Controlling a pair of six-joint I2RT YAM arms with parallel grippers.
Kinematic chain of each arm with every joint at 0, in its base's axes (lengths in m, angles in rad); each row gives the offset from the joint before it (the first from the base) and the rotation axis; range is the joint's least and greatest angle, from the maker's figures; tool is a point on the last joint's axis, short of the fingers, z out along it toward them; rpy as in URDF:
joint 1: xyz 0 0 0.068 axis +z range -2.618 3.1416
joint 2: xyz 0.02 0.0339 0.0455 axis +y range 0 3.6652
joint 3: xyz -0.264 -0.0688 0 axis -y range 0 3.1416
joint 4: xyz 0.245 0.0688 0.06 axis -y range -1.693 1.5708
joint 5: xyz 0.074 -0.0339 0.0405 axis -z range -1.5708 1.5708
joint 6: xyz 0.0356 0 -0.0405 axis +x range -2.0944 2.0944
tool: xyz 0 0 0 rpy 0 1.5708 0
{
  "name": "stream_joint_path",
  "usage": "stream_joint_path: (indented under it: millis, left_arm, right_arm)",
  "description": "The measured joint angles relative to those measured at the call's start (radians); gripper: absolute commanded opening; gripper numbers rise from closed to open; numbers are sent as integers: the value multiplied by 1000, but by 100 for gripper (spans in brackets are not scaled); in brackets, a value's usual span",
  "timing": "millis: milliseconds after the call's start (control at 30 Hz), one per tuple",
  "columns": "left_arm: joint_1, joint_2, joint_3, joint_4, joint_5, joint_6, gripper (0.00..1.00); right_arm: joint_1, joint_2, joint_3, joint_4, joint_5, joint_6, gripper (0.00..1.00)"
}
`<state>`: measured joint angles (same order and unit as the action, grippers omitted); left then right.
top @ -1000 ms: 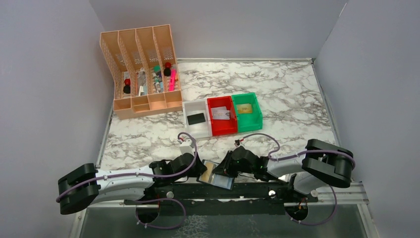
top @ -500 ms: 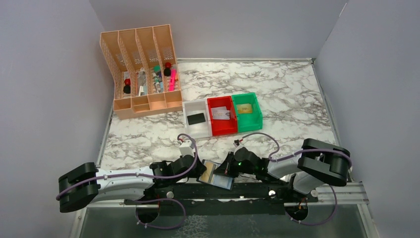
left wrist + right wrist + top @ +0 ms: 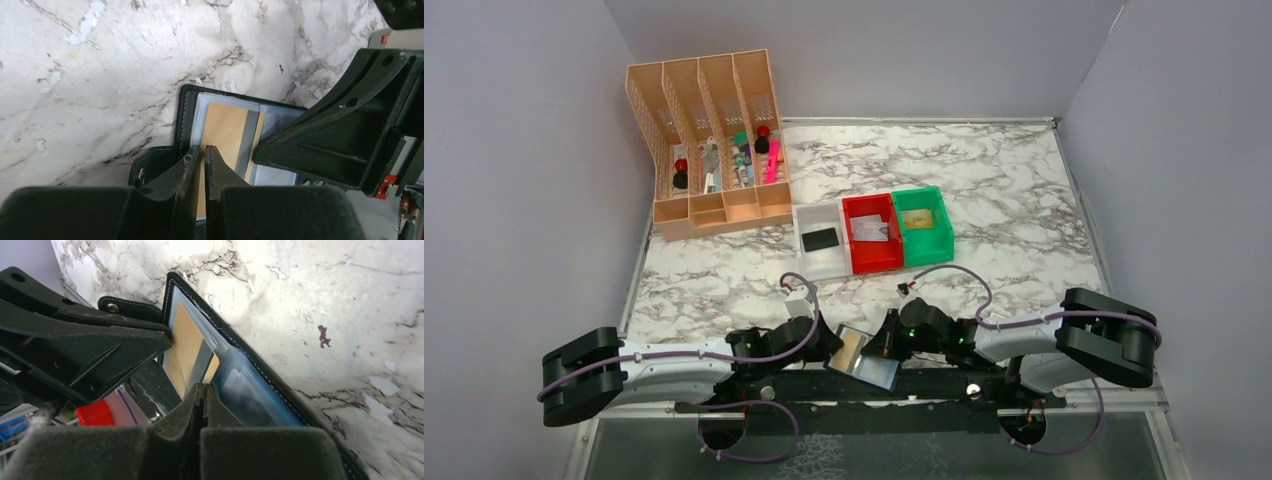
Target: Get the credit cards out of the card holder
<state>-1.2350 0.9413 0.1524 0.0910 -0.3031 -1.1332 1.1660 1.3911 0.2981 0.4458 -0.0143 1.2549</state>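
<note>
Card holder in left gripper (image 3: pixel 202 156); right gripper (image 3: pixel 201 392) at gold card's edge.

White-and-black arms (image 3: pixel 674 355) — purple cables (image 3: pixel 945 270), black fingers (image 3: pixel 172 175).

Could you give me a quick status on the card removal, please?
Left gripper pinched on card holder, card not yet out. Right gripper shut at the gold card's edge. No obstruction seen.

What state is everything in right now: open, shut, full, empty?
card holder: open, lying flat
gold card: partly inside card holder
left gripper: shut on card holder
right gripper: shut at gold card's edge
white bin: holds black card
red bin: holds printed card
green bin: holds yellowish card
</note>
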Motion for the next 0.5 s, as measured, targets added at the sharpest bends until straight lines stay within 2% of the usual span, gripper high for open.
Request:
stream_joint_path:
  millis: [433,500]
  left_arm:
    - [-11,2,-2,6,48,-19,11]
    - [-11,2,-2,6,47,-19,10]
  right_arm:
    - [0,-136,-22,-125,8,2,1]
    - [0,-154,-27,-144,8,5,7]
